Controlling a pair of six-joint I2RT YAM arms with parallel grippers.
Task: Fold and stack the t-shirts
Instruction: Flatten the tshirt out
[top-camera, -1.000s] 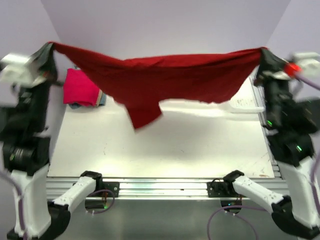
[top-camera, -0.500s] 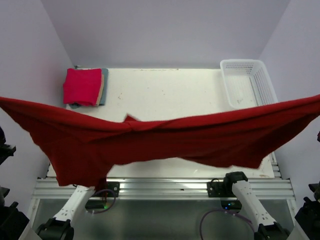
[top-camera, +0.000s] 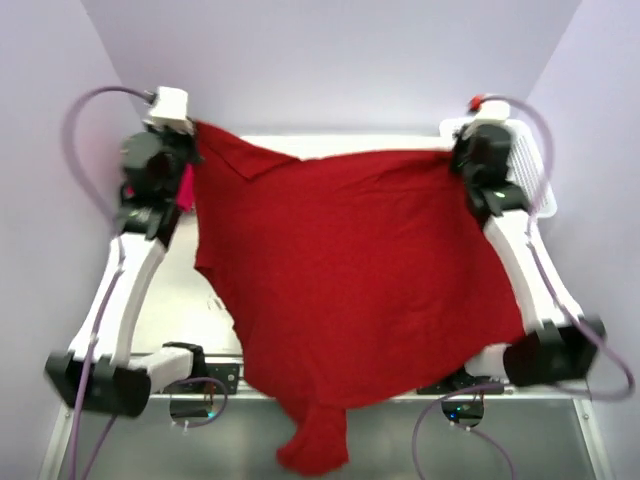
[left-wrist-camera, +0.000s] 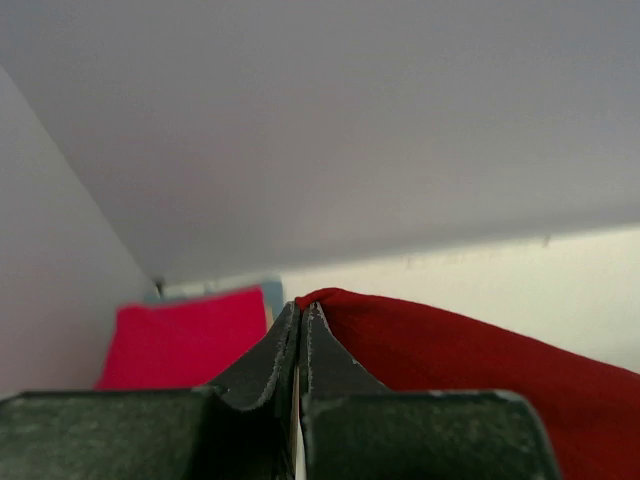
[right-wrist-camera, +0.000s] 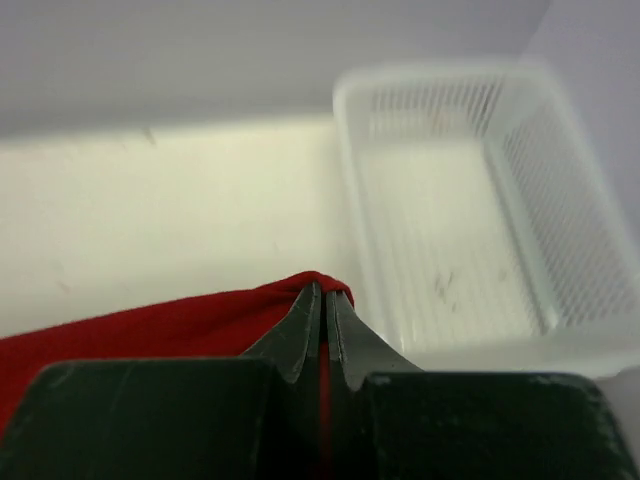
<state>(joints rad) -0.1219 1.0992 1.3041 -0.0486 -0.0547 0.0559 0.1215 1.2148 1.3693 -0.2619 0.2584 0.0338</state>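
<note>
Both arms reach toward the far end of the white table (top-camera: 185, 300). The big dark crimson cloth t-shirt (top-camera: 360, 290) is stretched out between them, and in the overhead view its lower end runs past the near edge. The left gripper (left-wrist-camera: 302, 312) has its fingers pinched tight on one top corner, and the right gripper (right-wrist-camera: 322, 292) is clamped on the other one the same way. A folded pinkish-red tee (left-wrist-camera: 185, 335) sits far left, just behind the left gripper. The white plastic mesh basket (right-wrist-camera: 500, 200) is far right.

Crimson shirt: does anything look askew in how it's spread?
Yes. The crimson t-shirt hangs skewed in the air: its near end swings out above the table's front edge, a bunched flap dangling. The left gripper and right gripper pinch its far corners.
</note>
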